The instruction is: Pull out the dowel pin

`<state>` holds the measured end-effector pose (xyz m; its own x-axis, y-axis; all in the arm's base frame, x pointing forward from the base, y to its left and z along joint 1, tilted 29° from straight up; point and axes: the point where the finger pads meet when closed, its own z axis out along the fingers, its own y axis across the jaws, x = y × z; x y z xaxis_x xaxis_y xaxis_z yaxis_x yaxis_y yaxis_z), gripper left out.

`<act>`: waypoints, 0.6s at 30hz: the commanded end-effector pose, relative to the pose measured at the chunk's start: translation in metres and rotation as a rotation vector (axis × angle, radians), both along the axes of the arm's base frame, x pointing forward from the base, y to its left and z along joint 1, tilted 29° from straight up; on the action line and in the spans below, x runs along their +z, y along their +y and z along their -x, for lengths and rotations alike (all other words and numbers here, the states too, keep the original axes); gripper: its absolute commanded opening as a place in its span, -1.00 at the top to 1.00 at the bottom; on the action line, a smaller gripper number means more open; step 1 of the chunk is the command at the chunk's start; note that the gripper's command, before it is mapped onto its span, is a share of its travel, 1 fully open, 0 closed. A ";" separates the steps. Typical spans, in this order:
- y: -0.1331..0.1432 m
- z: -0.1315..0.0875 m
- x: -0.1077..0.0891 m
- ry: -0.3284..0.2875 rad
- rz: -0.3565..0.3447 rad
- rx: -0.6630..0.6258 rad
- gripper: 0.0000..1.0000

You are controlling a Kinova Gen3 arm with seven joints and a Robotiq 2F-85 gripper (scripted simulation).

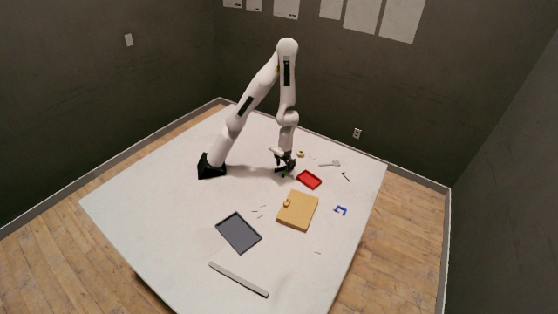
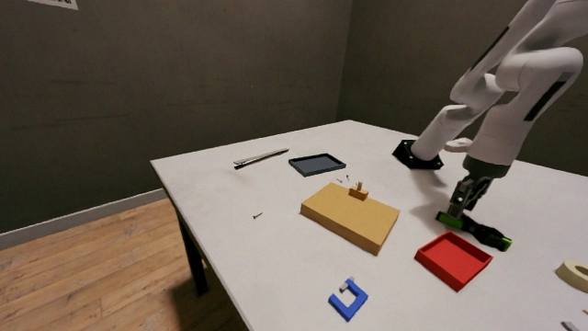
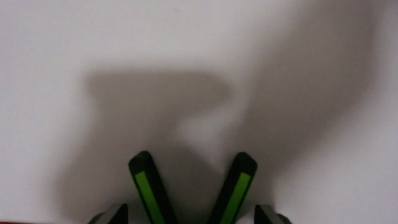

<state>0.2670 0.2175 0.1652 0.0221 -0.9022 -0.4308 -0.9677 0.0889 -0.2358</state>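
The tan bench board (image 1: 302, 213) (image 2: 349, 216) lies on the table. The small wooden block (image 1: 287, 202) (image 2: 357, 194) is at one edge of the board, with the dowel pin (image 2: 359, 186) standing up from it. The bench stop cannot be told apart from the block, and whether anything loose sits between them cannot be seen. A blue C-shaped clamp (image 1: 344, 211) (image 2: 359, 303) with a grey pad lies on the table away from the board. My gripper (image 1: 285, 171) (image 2: 478, 231) (image 3: 192, 161) holds a black-and-green spring clamp, low over the table beside the red tray, away from block and blue clamp.
The red tray (image 1: 309, 180) (image 2: 436, 269) lies between gripper and board. A dark grey tray (image 1: 239, 233) (image 2: 317, 165), a long grey bar (image 1: 237, 279), a tape roll (image 1: 297, 154) (image 2: 564, 271), a grey flat tool (image 1: 335, 163), a thin black tool (image 1: 346, 177) and several small screws lie around.
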 end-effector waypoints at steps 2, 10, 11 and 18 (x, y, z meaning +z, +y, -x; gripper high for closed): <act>-0.002 0.001 -0.005 0.001 0.007 -0.001 -0.55; -0.001 0.000 -0.008 0.001 0.008 -0.001 -0.55; -0.001 0.000 -0.009 0.001 0.008 -0.001 -0.55; 0.001 -0.001 -0.012 0.002 0.008 -0.001 -0.55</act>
<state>0.2691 0.2211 0.1582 0.0225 -0.9021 -0.4309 -0.9678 0.0884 -0.2356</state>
